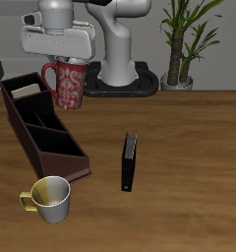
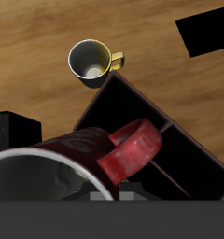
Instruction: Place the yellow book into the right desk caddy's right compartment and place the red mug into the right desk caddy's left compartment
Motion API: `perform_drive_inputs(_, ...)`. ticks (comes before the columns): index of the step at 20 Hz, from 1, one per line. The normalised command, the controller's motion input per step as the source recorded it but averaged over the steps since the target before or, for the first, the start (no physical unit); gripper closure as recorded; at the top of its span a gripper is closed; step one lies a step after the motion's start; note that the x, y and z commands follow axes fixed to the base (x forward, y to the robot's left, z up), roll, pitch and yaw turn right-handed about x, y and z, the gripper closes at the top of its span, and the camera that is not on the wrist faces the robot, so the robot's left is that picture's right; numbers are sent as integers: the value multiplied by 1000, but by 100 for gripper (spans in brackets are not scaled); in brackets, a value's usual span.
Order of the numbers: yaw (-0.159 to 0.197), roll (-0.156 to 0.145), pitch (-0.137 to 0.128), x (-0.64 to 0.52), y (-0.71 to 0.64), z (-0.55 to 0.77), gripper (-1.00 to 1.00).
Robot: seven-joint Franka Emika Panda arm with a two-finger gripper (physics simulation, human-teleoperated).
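**Red mug held above the caddy's back end**

Nearest the table's front edge stands a pale yellow mug (image 1: 52, 199). Behind it runs the right desk caddy (image 1: 43, 128), the yellow book (image 1: 25, 91) in its farthest section. Above, the gripper (image 1: 63, 61) clamps the red mug (image 1: 70, 84) aloft.

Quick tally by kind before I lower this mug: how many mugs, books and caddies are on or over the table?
Mugs: 2, the red mug held in the gripper and the pale yellow mug.
Books: 2, the yellow book in the caddy and the black book.
Caddies: 1, the right desk caddy.
Total: 5.
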Motion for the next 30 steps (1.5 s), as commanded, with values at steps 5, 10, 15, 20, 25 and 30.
perform_drive_inputs(5, 1, 13, 17, 136, 80, -131, 100)
perform_drive_inputs(10, 1, 17, 19, 146, 0, -42, 100)
perform_drive_inputs(15, -19, 33, 28, 147, -62, 32, 100)
perform_drive_inputs(20, -18, -69, -40, 130, -85, -52, 100)
perform_drive_inputs(25, -38, -56, -19, 119, -103, -116, 100)
perform_drive_inputs(30, -1, -12, 16, 14, -80, -156, 100)
